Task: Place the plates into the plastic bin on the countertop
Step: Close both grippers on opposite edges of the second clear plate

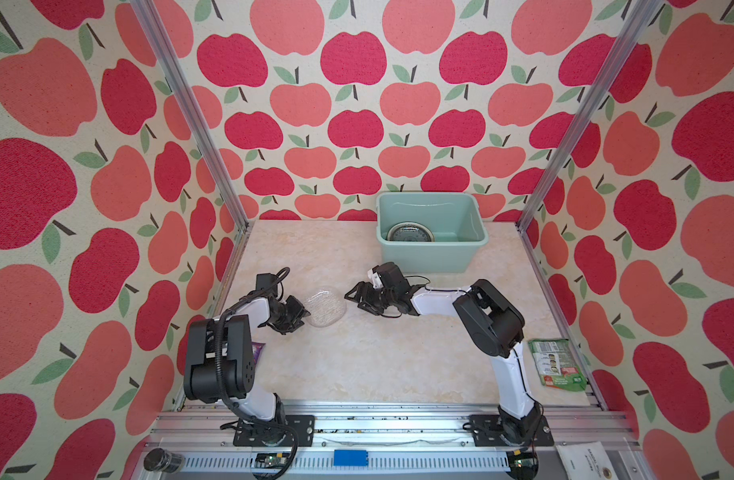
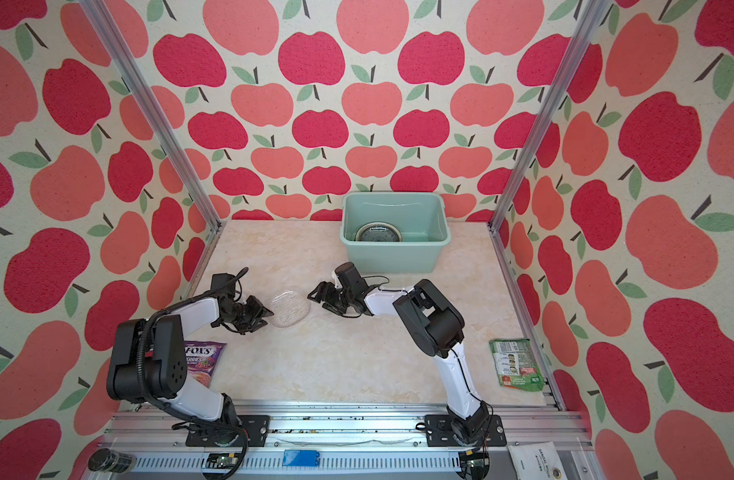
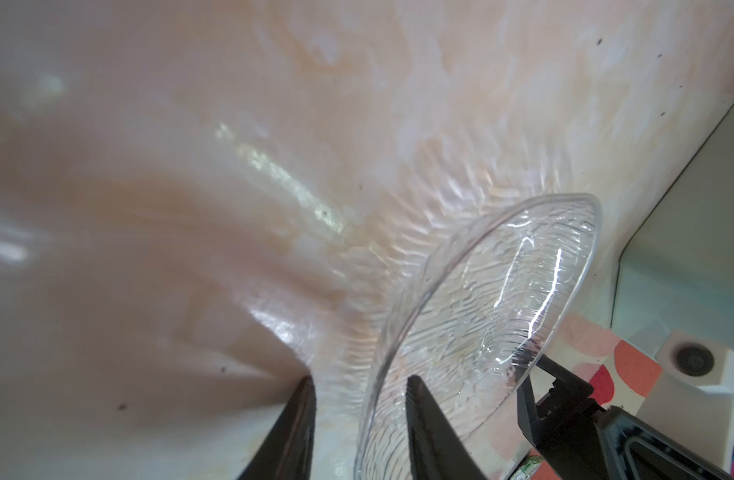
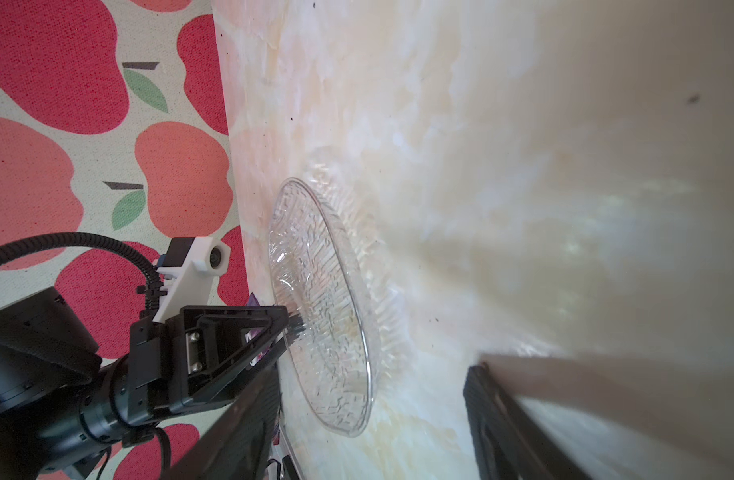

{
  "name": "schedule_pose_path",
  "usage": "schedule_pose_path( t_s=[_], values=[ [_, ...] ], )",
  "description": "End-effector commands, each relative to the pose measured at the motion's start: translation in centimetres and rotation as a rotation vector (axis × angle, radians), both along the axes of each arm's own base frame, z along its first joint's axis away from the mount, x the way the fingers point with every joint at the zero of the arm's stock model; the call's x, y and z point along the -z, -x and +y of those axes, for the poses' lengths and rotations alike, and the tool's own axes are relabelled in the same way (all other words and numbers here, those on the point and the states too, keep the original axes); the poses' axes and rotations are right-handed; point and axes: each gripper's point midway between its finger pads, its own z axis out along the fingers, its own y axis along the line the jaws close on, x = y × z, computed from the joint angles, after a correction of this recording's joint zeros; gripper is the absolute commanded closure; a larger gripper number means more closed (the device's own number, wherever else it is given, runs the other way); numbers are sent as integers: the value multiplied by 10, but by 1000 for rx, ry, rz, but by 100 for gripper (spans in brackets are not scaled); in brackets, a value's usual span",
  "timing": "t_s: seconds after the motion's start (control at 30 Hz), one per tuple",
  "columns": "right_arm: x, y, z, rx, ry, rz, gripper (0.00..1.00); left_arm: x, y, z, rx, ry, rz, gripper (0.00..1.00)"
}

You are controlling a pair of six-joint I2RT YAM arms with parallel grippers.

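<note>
At nine o'clock of the clear glass plate [image 1: 326, 306] on the countertop [image 1: 357, 365], my left gripper [image 1: 303, 318] is straddling its rim, jaws spread, not pinching; the right gripper [image 1: 353, 302] is hovering spread at three. I'm wanting a deep, level bite before lifting toward the plastic bin [image 1: 427, 257] at one.

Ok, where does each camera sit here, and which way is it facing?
Top views: high at the front, looking down toward the back wall; the arms show whole, left gripper and right gripper flanking the plate, bin behind.
Left wrist: looks along the left gripper, jaws astride the plate's rim; right gripper beyond.
Right wrist: looks across the countertop at the plate and left gripper; its own fingers edge the picture.
Shared: both wrist views see the plate, from opposite sides.
</note>
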Motion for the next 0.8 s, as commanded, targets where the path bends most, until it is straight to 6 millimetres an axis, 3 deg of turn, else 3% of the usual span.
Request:
schedule_pose_path(
  t_s=[0.0, 0.13, 0.3, 0.6, 0.77],
  values=[
    [23, -2, -7, 29, 57, 50, 26, 12, 7, -2, 3, 1, 63, 73],
    [22, -1, -5, 21, 56, 55, 26, 13, 6, -2, 13, 7, 64, 87],
    [18, 0, 0, -3, 58, 50, 26, 7, 6, -4, 52, 18, 53, 98],
    [-8, 5, 6, -83, 6, -10, 26, -19, 22, -11, 139, 17, 12, 100],
    [-28, 16, -12, -84, 4, -50, 26, -48, 36, -16, 167, 17, -51, 100]
  ],
)
